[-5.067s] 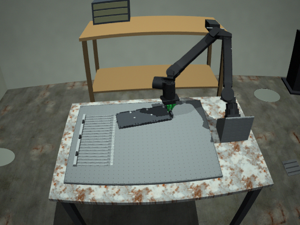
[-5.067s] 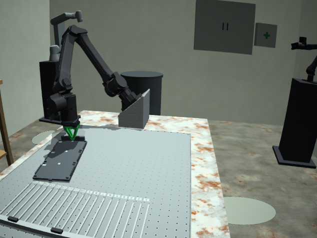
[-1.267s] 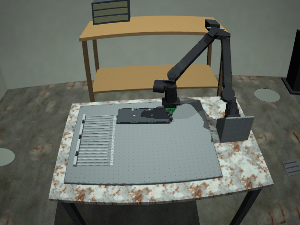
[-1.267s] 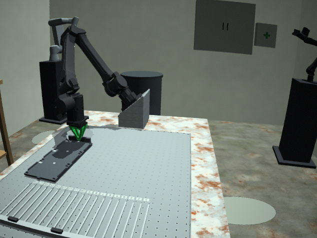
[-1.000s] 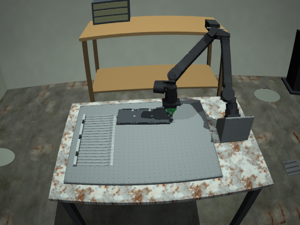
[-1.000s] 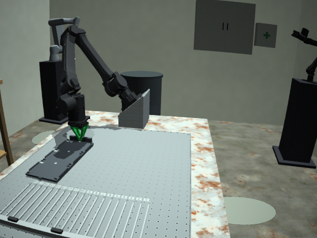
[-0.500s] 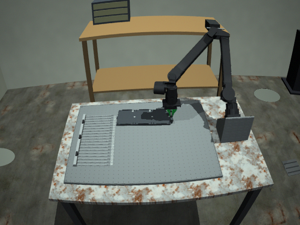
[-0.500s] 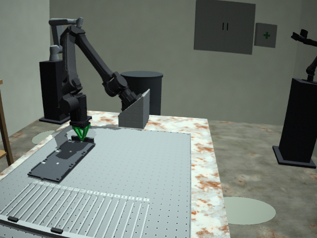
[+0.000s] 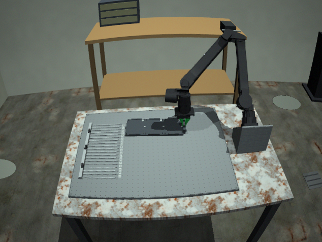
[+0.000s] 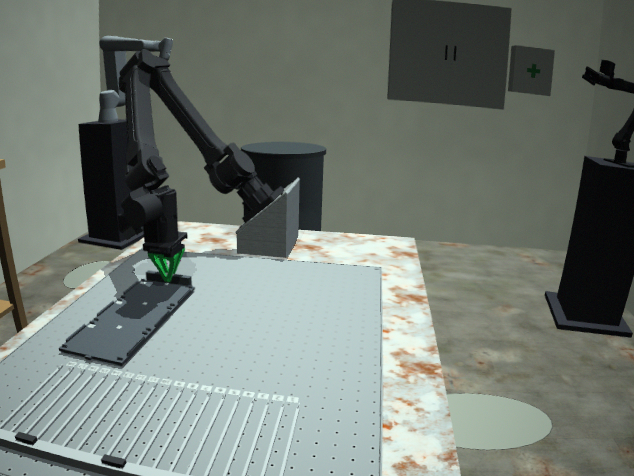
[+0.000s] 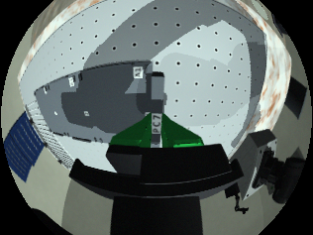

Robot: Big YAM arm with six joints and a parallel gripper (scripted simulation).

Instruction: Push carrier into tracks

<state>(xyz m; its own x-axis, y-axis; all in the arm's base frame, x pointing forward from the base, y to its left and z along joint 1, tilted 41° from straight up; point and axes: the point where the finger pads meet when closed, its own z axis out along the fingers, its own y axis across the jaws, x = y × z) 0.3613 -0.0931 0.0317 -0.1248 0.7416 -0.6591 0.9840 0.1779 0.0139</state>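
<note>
A dark flat carrier PC7 lies on the perforated grey plate in the upper middle of the top view, its left edge just beside the row of numbered tiles at the upper end of the loading rails RAILS, not yet in among the ribs. The green-fingered gripper points straight down at the carrier's right end and is clenched on the raised handle, which the exterior view shows as a low dark bar standing across the carrier's far edge. The rails occupy the left of the plate, running toward the stop bar at the far left, where three small dark lamps sit unlit. Below the carrier, a wide stretch of plate lies open to the lower right of the frame. The carrier's upper long edge runs near the plate's upper border, with a strip of marbled table beyond it. The arm's grey wedge-shaped base stands at the plate's right edge, well apart from the carrier.
</note>
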